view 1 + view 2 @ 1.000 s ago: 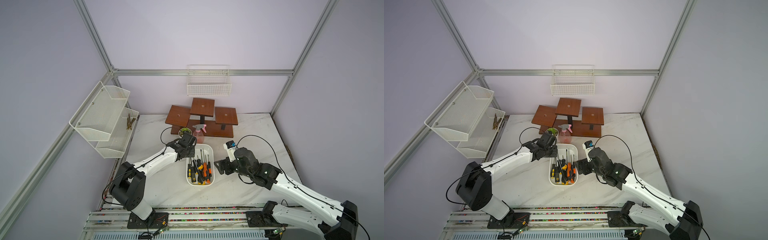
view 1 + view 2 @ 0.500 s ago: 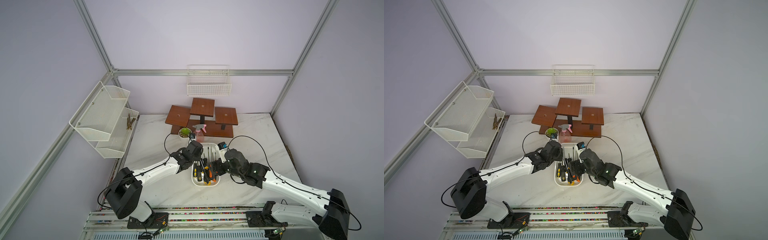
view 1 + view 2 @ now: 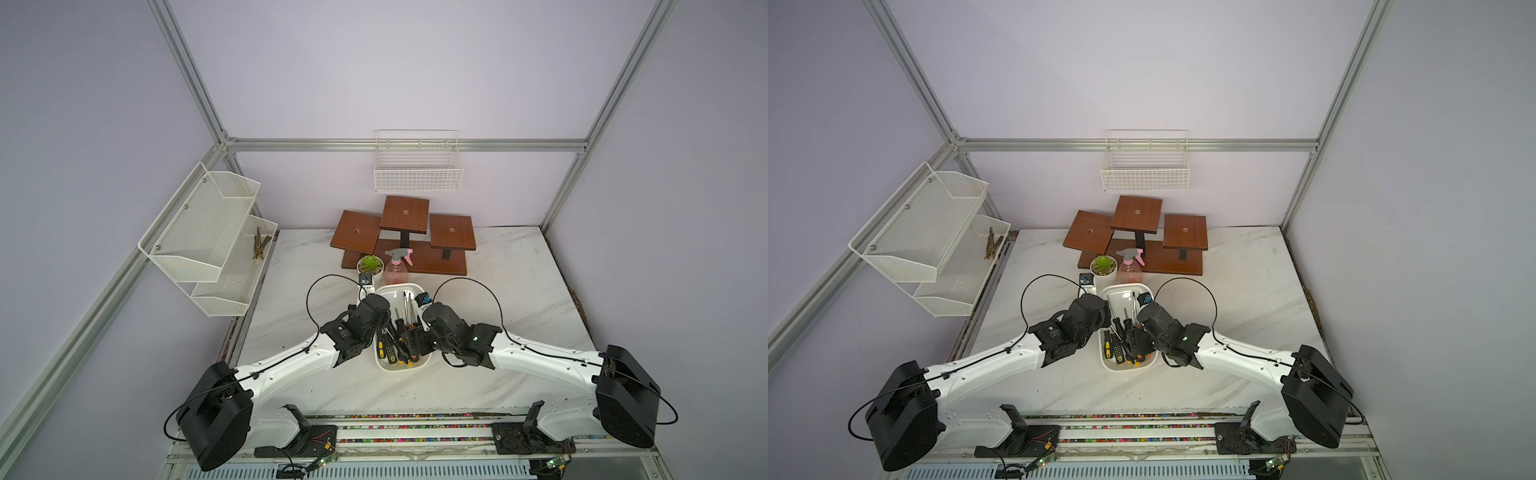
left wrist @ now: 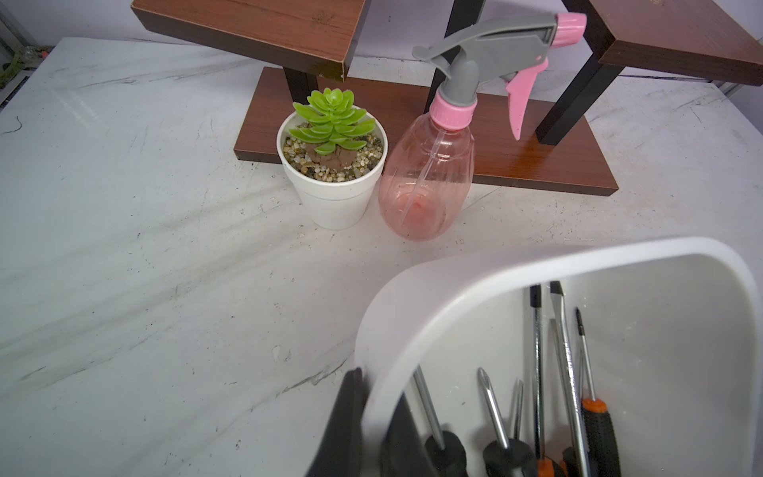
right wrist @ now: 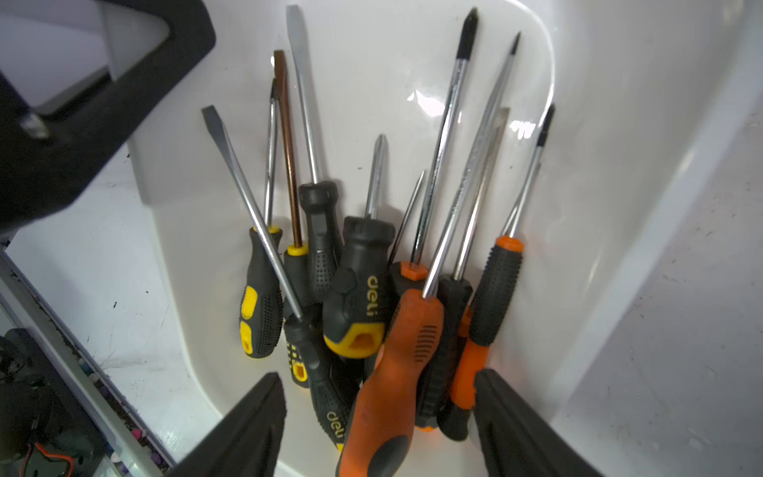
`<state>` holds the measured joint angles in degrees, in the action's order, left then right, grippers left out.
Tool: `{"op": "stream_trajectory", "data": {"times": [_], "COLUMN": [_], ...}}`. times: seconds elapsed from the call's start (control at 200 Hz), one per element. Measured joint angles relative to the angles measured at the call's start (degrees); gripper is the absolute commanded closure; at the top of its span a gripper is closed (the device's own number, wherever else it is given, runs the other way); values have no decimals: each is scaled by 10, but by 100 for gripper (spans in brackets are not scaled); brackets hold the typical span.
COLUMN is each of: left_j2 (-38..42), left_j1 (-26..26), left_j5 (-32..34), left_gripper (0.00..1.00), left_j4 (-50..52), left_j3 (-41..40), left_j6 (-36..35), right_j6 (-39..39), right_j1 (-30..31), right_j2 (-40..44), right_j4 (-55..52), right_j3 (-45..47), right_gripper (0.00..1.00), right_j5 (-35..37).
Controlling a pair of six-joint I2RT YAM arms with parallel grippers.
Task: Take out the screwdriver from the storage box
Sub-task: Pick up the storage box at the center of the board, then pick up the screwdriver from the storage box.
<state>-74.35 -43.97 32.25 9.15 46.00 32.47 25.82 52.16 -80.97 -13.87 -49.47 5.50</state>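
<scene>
The storage box (image 3: pixel 395 292) (image 3: pixel 1126 291) is a white tub at the table's middle, seen in both top views. Several screwdrivers (image 3: pixel 398 347) (image 5: pixel 359 297) lie in it, handles in black, yellow and orange bunched at its near end. My left gripper (image 4: pixel 373 413) is shut on the box's left wall (image 4: pixel 413 314), one finger outside and one inside. My right gripper (image 5: pixel 380 413) is down inside the box, open, its fingers (image 5: pixel 252 425) on either side of an orange-handled screwdriver (image 5: pixel 396 371) and its neighbours, not pressing on them.
Just beyond the box stand a potted succulent (image 4: pixel 332 194) and a pink spray bottle (image 4: pixel 425 186). A wooden stepped stand (image 3: pixel 405 241) is behind them. A wire basket (image 3: pixel 417 174) hangs on the back wall and a mesh shelf (image 3: pixel 208 241) on the left wall.
My right gripper has come from beside the box into it, over the handles, and its fingers have narrowed somewhat. My left gripper has risen a little at the box's left wall, staying shut.
</scene>
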Motion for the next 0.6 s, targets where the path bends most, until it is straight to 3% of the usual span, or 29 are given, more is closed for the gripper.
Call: {"op": "stream_trajectory", "data": {"times": [0.185, 0.205, 0.595], "left_j2": [4, 6, 12], "left_j1": [-4, -5, -17], "left_j5": [7, 9, 44], "left_gripper": [100, 100, 100], "left_j4": [-9, -10, -10], "left_j3": [-6, -8, -19], "left_j6": [1, 1, 14], "right_j6": [6, 6, 14], "right_j1": [0, 0, 0], "right_j2": [-17, -17, -47], "right_j4": [6, 6, 6], "right_j3": [0, 0, 0], "right_gripper": [33, 39, 59], "right_j5": [0, 0, 9]}}
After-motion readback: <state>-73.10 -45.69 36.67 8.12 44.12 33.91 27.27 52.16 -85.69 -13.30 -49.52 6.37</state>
